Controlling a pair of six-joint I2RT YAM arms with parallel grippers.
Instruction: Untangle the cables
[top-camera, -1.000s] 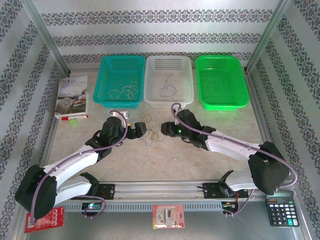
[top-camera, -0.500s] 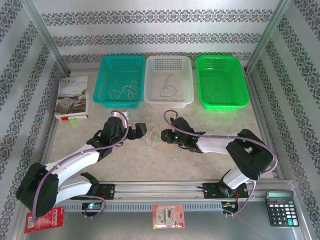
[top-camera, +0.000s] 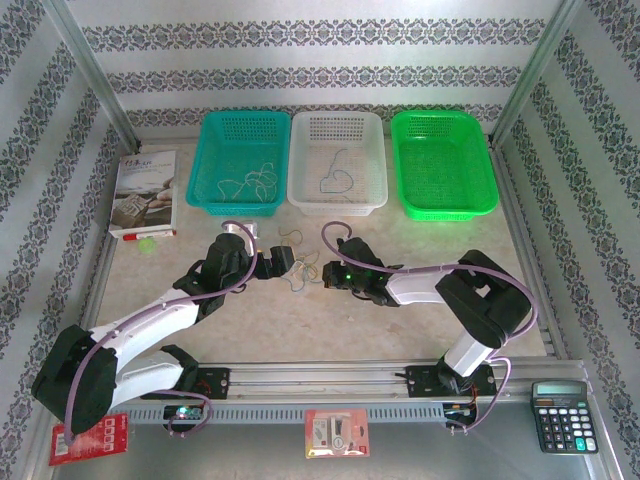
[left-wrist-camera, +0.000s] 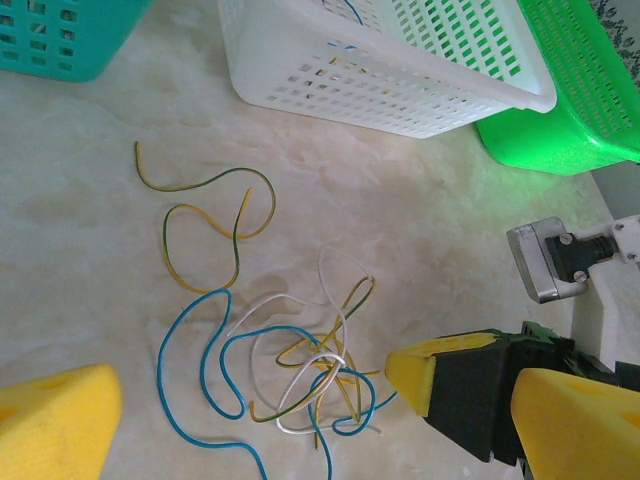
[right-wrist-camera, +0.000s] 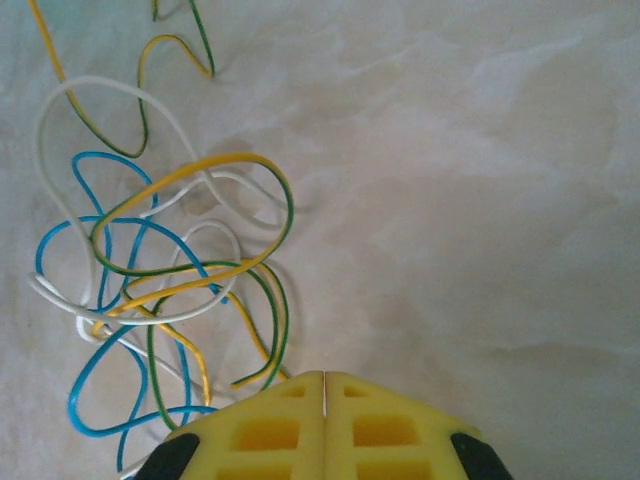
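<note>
The cables (left-wrist-camera: 300, 365), blue, white and yellow-green strands knotted together, lie on the surface (top-camera: 330, 330) just in front of the white basket (top-camera: 337, 200). My right tool (right-wrist-camera: 325, 385) has just slid in and closed fully at the knot's edge. I cannot tell whether a strand is pinched; if one is, I can start pulling. The left tool (top-camera: 285, 262) stands wide beside the knot, holding nothing. Patterned wallpaper (top-camera: 320, 40) surrounds everything.

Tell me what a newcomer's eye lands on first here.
A tangle of blue, white and yellow-green cables lies in the middle of the table, with the left gripper open beside it and the right gripper shut at its edge. Behind stand a teal basket, a white basket and a green basket in a row.
</note>
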